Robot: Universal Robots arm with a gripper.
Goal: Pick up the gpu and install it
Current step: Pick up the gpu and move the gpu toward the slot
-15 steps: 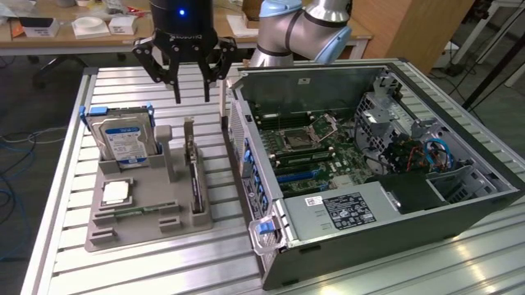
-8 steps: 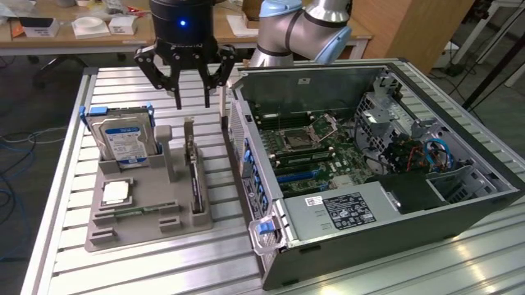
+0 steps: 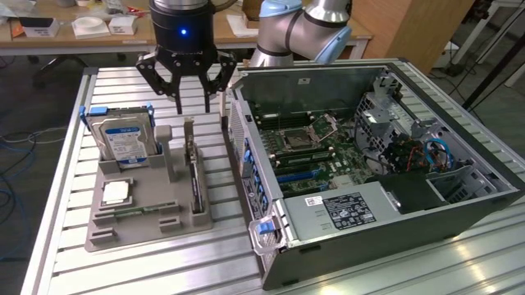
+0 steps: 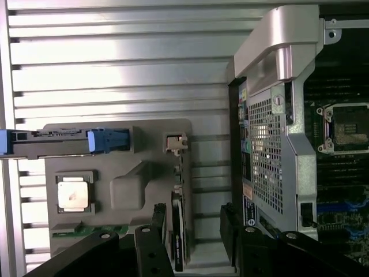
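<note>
Fingers (image 3: pixel 168 86) of the single gripper (image 3: pixel 193 109) stand spread wide and empty, black and jointed, hovering just above the far end of the one gpu (image 3: pixel 194 175). In the wrist view the gpu (image 4: pixel 177 231) lies between the two finger (image 4: pixel 155 228) tips, touching neither.

The gpu is a thin, flat, dark card. It stands on its long edge in a slot of the one grey moulded tray (image 3: pixel 147 230). Its long axis runs parallel to the side wall of the computer case (image 3: pixel 385 209), just beside it. The silvery bracket end points to the tray's far end, under the gripper.

The tray also carries one silver hard drive (image 3: pixel 123 138) with a blue-white label, upright. One square metal-topped processor chip (image 3: pixel 115 193) lies flat, and one narrow green memory stick (image 3: pixel 135 211) lies beside it.

The one case lies open, its board facing up. Everything rests on a ribbed aluminium table (image 3: pixel 123 270).
</note>
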